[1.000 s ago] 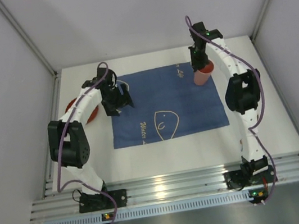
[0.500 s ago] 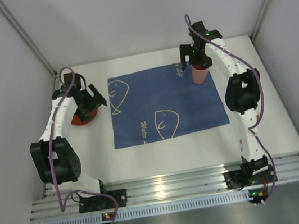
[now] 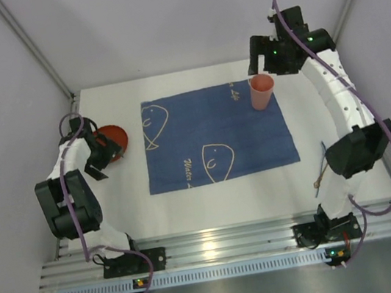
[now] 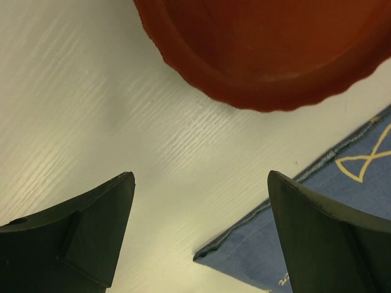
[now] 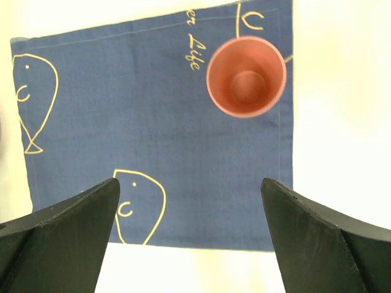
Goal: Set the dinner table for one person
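Observation:
The dinner table (image 3: 190, 207) is white, with a blue cloth mat (image 3: 215, 132) spread in its middle. A pink cup (image 3: 262, 91) stands upright on the mat's far right corner, and the right wrist view looks down into the cup (image 5: 246, 76). My right gripper (image 3: 269, 60) hangs open above and behind the cup, clear of it. A red plate (image 3: 114, 139) lies left of the mat. My left gripper (image 3: 102, 165) is open just in front of it, with the left gripper (image 4: 200, 177) near the plate (image 4: 269, 49).
A thin utensil (image 3: 320, 170) lies on the table to the right of the mat, beside the right arm. Grey walls close in the table on three sides. A ribbed aluminium rail (image 3: 226, 246) runs along the near edge. The mat's corner (image 4: 305, 244) lies to the right of my left fingers.
My right gripper opened, let go of the pink cup and rose back and to the right. My left arm swung left off the mat to the red plate.

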`<state>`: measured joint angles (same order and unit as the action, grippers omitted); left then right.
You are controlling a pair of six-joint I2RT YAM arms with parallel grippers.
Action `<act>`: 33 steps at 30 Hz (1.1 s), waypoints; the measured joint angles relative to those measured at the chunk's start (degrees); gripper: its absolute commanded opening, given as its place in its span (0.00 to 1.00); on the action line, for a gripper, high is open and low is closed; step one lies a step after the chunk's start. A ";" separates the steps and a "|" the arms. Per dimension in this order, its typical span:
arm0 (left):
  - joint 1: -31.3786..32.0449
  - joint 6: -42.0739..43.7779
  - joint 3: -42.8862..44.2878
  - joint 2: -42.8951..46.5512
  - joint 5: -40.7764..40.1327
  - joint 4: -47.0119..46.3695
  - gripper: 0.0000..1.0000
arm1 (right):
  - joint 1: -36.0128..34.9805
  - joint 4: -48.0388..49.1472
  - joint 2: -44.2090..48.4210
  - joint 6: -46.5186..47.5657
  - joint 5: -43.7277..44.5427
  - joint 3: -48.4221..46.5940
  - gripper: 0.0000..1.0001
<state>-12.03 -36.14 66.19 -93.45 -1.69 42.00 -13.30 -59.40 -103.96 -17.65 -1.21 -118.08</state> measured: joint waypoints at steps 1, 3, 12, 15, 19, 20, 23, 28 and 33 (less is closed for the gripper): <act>0.00 -0.20 0.00 -1.29 0.13 -0.90 0.95 | 0.00 -0.13 2.10 -0.07 0.26 1.42 1.00; 0.00 -0.68 0.00 -4.07 0.28 -2.80 0.96 | 0.07 0.04 5.86 -0.44 1.03 5.18 1.00; -0.07 -3.30 1.53 -9.38 -2.01 -8.26 0.96 | 1.60 -0.57 12.33 -1.84 3.48 19.21 1.00; -0.24 -4.26 1.53 -9.38 -2.25 -10.32 0.95 | 1.64 -0.68 14.36 -2.23 4.07 21.94 1.00; -0.33 -4.81 1.51 -9.35 -2.21 -12.76 0.94 | 1.70 -0.57 17.03 -3.30 4.63 23.58 1.00; -0.33 -4.90 1.46 -9.35 -2.21 -13.25 0.94 | 1.70 -0.59 17.42 -3.52 4.74 23.76 1.00; -0.50 -5.03 1.11 -9.09 -2.47 -14.19 0.92 | 1.70 -0.59 18.56 -4.15 5.20 24.52 1.00; -1.18 -5.31 1.90 -10.27 -3.69 -13.94 0.86 | 1.75 -0.57 19.26 -5.25 6.05 26.62 1.00; -1.51 -4.57 6.25 -15.10 -4.26 -14.08 0.60 | 3.15 -0.46 19.30 -6.67 5.73 29.57 0.99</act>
<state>-13.54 -40.71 72.44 -108.55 -5.96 27.92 -10.15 -59.86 -84.66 -24.32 4.51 -88.51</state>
